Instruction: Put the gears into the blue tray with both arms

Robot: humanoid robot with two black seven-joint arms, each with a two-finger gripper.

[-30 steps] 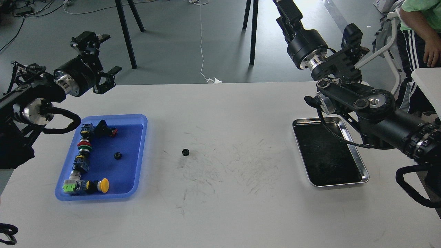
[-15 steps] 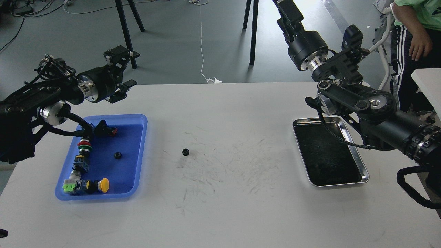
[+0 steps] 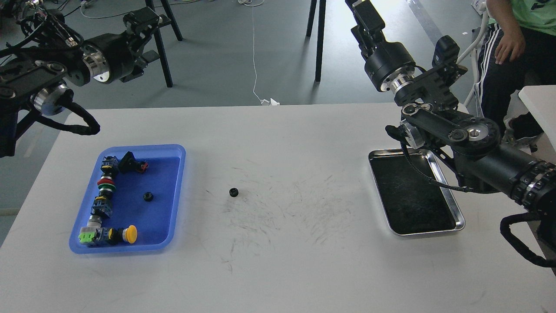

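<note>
The blue tray (image 3: 175,191) lies on the left of the white table. One small black gear (image 3: 148,196) rests on its floor, near the middle. A second gear (image 3: 234,191) sits alone on the table, right of the tray. My left gripper (image 3: 147,38) is raised beyond the table's far left edge, well above the tray, its fingers apart with nothing between them. My right arm bends over the far right of the table and rises to the top edge. There my right gripper (image 3: 362,11) is cut off, but its fingers partly show.
Several coloured push-button switches (image 3: 105,184) line the blue tray's left side and front. A silver metal tray (image 3: 459,224) with a dark inside lies at the right under my right arm. A person (image 3: 508,39) sits at the far right. Stand legs (image 3: 319,39) rise behind the table.
My left arm swung right, then lifted up and back away from the blue tray's far corner. The right arm barely shifted. Both gears stayed put.
</note>
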